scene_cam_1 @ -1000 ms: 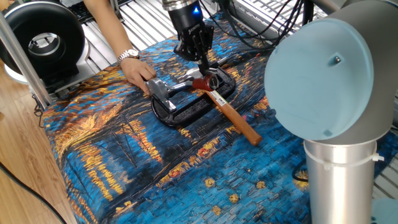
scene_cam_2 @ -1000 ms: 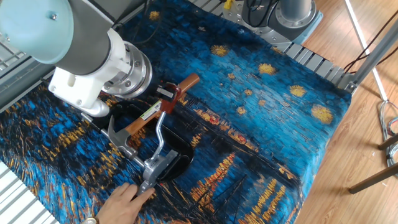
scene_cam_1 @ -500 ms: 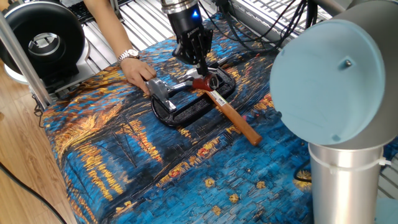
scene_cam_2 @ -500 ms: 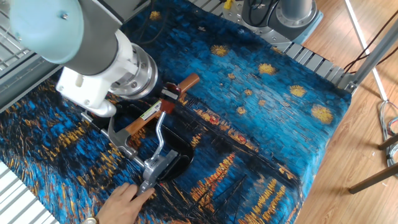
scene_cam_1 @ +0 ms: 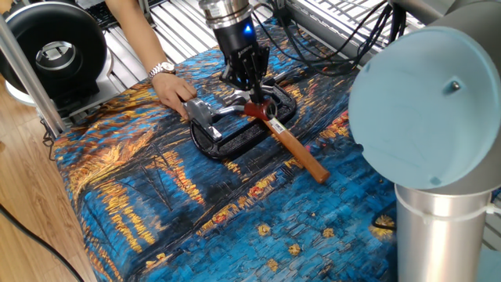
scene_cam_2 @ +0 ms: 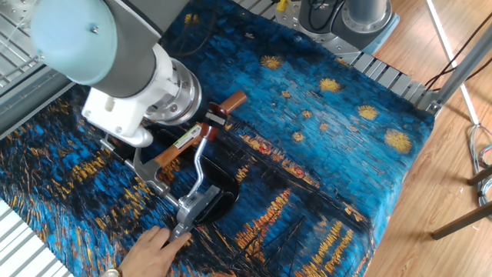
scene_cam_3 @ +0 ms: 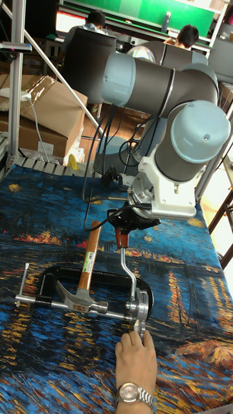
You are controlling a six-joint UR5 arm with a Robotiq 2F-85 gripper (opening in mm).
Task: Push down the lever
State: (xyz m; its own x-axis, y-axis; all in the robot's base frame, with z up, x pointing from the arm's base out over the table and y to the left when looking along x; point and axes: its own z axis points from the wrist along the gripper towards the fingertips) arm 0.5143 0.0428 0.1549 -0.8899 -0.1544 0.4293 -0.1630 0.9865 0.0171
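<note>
Here, one fixed view: the lever (scene_cam_1: 235,110) rose at a slant from its bracket, a stiff thin rod, best pressed at its red end (scene_cam_1: 254,109). The fingers (scene_cam_1: 249,84) sat drawn together just above that end, gripping nothing visible. The other fixed view: wrist hid the fingers. Tall fixed view: lever (scene_cam_3: 131,272) rose from its bracket (scene_cam_3: 137,309); a hand (scene_cam_3: 137,362) steadied it beside the hammer (scene_cam_3: 84,272).

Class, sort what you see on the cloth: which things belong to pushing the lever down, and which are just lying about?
Belongs to the job:
- lever
- gripper over its red end
- hand at the bracket

Just lying about:
- hammer
- black clamp
</note>
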